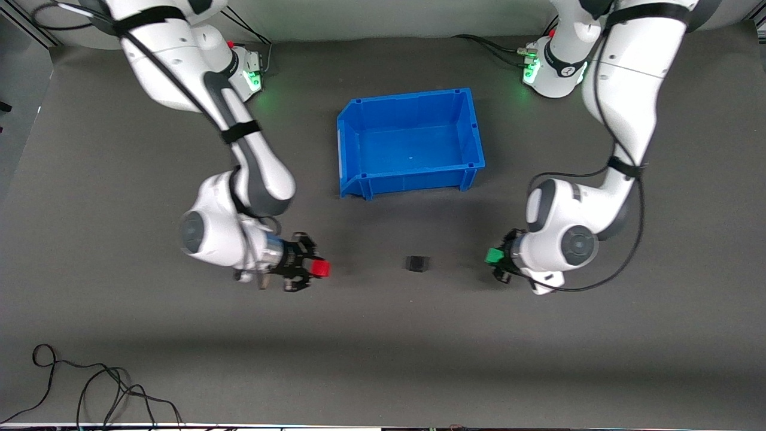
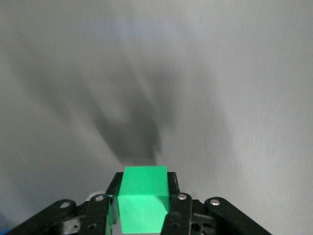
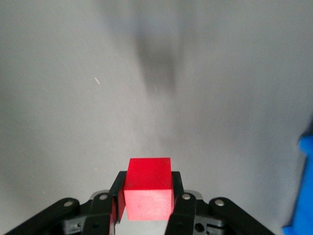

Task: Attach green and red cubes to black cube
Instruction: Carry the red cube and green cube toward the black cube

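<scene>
The black cube (image 1: 417, 263) sits on the grey mat, nearer the front camera than the blue bin. My left gripper (image 1: 495, 258) is shut on the green cube (image 1: 493, 256), held toward the left arm's end of the table from the black cube. In the left wrist view the green cube (image 2: 143, 199) sits between the black fingers (image 2: 172, 192). My right gripper (image 1: 317, 269) is shut on the red cube (image 1: 321, 269), toward the right arm's end from the black cube. In the right wrist view the red cube (image 3: 148, 194) is clamped between the fingers (image 3: 177, 192).
An empty blue bin (image 1: 473, 129) stands in the middle of the mat, farther from the front camera than the black cube; its edge shows in the right wrist view (image 3: 302, 191). A black cable (image 1: 90, 389) lies near the front edge at the right arm's end.
</scene>
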Available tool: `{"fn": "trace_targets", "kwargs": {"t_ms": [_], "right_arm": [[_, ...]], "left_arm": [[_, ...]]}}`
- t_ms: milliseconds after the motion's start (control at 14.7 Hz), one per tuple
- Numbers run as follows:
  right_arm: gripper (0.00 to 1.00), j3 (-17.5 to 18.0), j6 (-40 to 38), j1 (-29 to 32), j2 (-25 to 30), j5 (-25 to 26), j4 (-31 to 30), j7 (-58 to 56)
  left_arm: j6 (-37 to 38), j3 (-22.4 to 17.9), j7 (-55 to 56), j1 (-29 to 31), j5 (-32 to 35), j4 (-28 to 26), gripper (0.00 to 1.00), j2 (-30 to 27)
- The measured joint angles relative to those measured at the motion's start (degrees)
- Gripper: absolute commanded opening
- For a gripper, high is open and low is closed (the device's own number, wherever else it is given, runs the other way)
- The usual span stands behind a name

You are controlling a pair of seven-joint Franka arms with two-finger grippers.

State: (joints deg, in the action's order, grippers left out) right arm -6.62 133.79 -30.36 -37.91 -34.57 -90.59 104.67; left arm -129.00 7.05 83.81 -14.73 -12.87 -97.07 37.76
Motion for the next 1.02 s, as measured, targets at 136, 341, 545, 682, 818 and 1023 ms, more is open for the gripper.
{"fn": "trace_targets", "kwargs": {"t_ms": [136,341,545,682,818,1023], "right_arm": [[0.31,0.0,3.2,-3.6,-3.0,0.0,2.2,6.0],[0.31,0.0,7.6,-7.7,-6.9,0.0,4.7,12.4],[0.31,0.0,10.3,-10.2,-9.4,0.0,6.3,15.3],[0.31,0.0,11.9,-11.3,-10.6,0.0,6.8,16.3],[0.31,0.0,13.3,-12.4,-11.7,0.0,7.6,17.1],[0.32,0.0,13.7,-13.6,-13.5,0.0,9.6,18.1]], "left_arm": [[-2.0,0.1,5.1,-3.7,-1.4,0.3,0.05,0.0],[-7.9,0.0,12.4,-7.0,-2.2,0.3,0.05,0.8],[-11.0,-0.1,17.9,-7.5,-2.5,1.2,0.05,2.5],[-11.1,-0.2,20.7,-7.5,-2.5,3.4,0.05,4.3],[-11.1,-0.2,21.9,-7.9,-2.5,5.7,0.05,6.2],[-11.1,-0.1,22.6,-8.4,-2.5,7.1,0.05,7.7]]}}
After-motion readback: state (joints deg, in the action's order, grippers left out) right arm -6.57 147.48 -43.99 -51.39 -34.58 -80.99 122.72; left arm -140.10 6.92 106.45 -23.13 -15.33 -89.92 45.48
